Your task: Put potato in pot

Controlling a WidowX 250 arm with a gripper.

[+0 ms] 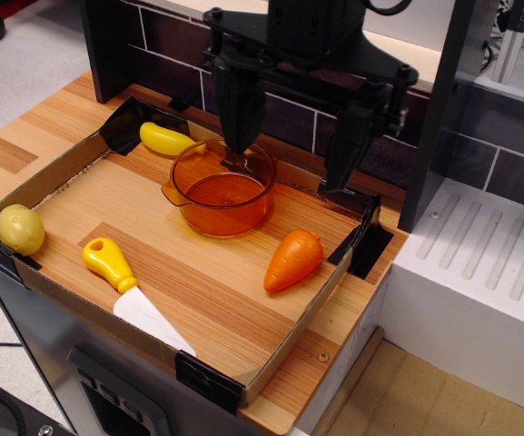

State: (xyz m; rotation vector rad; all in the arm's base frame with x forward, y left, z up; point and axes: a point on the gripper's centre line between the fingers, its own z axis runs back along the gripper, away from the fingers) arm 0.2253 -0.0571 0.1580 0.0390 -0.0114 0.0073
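Lying long axis left-right, potato (20, 228) rests; pincer (296, 159) gapes empty over pot (222, 187).

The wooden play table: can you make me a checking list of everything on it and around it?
Surface: striped wooden board with low cardboard walls taped at the corners.
Job's things: small pale yellow-green round toy potato at the left corner; see-through orange plastic pot, nothing inside.
Clutter: orange toy carrot; yellow-handled toy knife; long bright yellow toy behind the pot.
Hand: black robot hand open, above the pot's back rim, holding nothing.
Cables: dark cable at the top edge.
Surroundings: dark tiled wall; white ridged block.
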